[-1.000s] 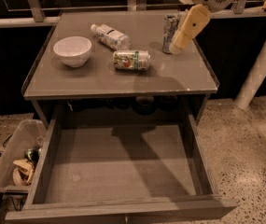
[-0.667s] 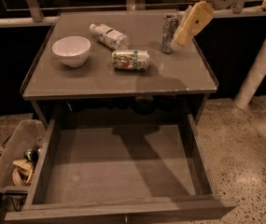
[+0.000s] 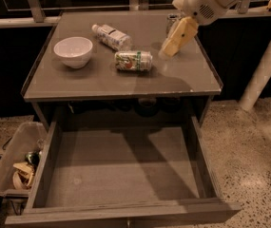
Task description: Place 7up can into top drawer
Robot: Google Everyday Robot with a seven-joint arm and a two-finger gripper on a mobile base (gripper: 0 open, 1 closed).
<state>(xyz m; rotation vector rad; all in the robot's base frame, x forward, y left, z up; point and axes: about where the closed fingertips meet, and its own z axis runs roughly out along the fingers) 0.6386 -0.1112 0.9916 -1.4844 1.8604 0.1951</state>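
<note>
The 7up can [image 3: 133, 61] lies on its side near the middle of the grey table top [image 3: 101, 82], white and green with a small red spot. My gripper [image 3: 168, 50] hangs over the table's right part, just right of the can and apart from it, its cream fingers pointing down to the left. The top drawer [image 3: 120, 172] stands pulled out below the table's front edge, its flat bottom bare.
A white bowl [image 3: 73, 51] sits at the table's left. A clear plastic bottle [image 3: 111, 36] lies behind the can. A tall slim silver can [image 3: 172, 23] stands at the back right, partly behind my arm. A bin with scraps [image 3: 16, 167] stands left of the drawer.
My gripper has come down and to the left, away from the tall silver can and closer to the 7up can. The things on the table have not moved.
</note>
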